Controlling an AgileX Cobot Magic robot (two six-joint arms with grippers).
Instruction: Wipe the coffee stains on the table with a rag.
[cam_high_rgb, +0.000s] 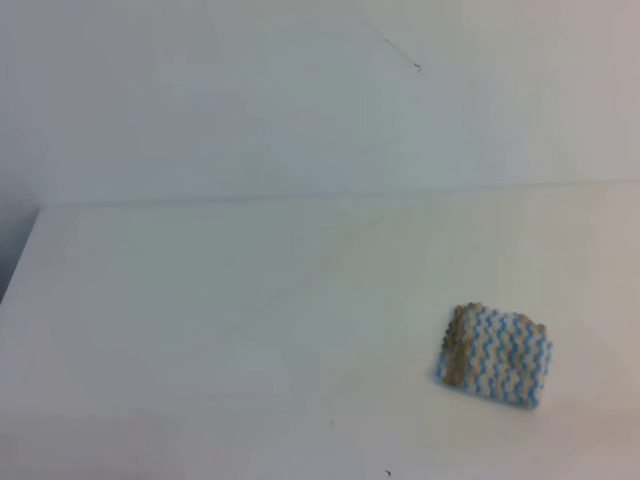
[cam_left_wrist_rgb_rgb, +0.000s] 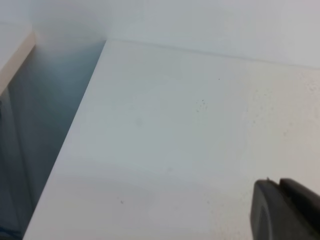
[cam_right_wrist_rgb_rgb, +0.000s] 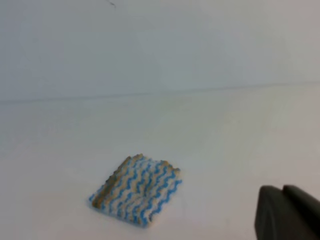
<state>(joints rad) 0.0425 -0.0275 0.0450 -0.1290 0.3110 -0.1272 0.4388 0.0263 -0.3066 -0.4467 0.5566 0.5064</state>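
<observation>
While rag (cam_high_rgb: 494, 355) lies flat, tools' opening unseen

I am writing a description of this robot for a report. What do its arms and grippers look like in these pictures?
Very little shows. In each wrist view only a dark, black, matte piece with rounded edges enters at the bottom right corner: left gripper, right gripper. No cables, markings or arm links are visible, and the high view shows no arm at all.
</observation>
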